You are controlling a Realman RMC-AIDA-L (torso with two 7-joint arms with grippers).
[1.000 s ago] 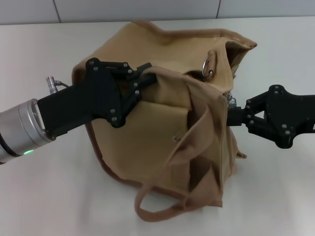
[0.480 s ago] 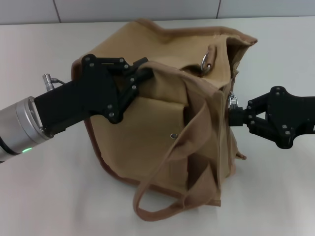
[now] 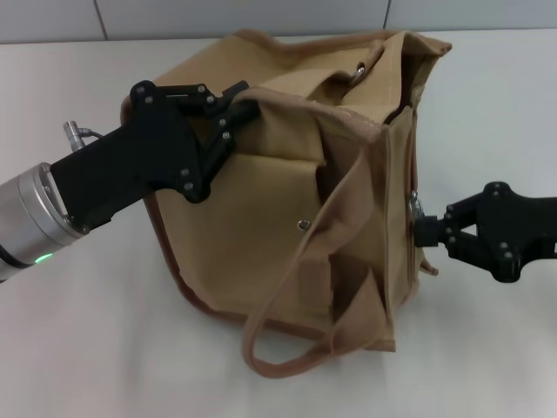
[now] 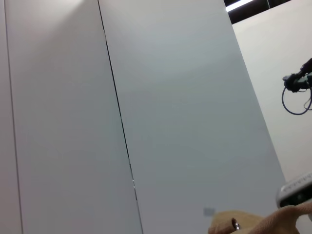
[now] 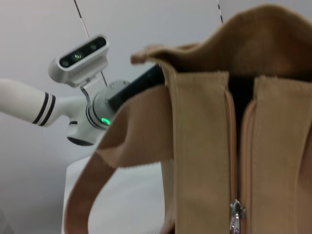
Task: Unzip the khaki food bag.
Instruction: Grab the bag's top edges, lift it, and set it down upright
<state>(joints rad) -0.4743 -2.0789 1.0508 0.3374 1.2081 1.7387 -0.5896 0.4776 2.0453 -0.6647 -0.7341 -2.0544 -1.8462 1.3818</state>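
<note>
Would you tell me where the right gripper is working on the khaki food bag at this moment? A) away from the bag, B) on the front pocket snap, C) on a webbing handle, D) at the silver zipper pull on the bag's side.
D: in the head view the right gripper pinches the silver zipper pull on the side of the khaki food bag, while the left gripper grips its top edge.

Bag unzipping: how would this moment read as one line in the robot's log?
left gripper: shut on bag top edge | right gripper: shut on zipper pull, at bag's side | zipper: partly open
</note>
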